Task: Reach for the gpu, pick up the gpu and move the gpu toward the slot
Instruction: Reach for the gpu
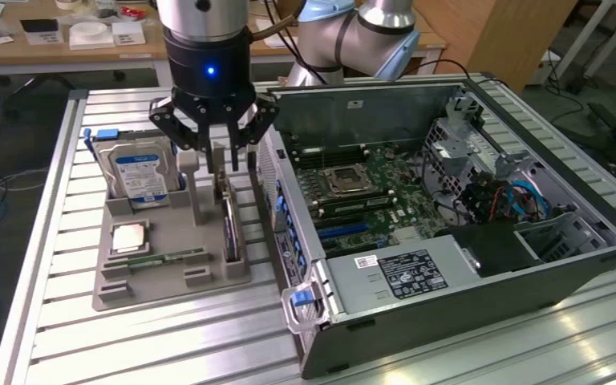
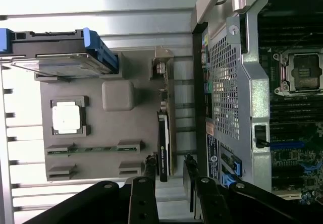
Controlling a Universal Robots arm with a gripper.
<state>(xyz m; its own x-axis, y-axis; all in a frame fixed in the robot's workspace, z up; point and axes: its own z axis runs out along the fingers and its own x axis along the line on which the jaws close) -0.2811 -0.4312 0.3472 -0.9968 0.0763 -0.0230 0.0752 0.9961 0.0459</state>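
Arm vert., end effector [image 1: 219,156] pointing down over gpu [image 1: 228,228] — released, part open; gpu edge-on in tray [image 1: 142,287].

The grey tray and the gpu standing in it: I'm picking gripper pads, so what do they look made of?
The tray: uniform matte grey with blocky moulded posts, probably plastic, perhaps printed. The gpu: edge-on dark slab, cooler looks like black plastic; its pale silvery end bracket looks like bare metal.
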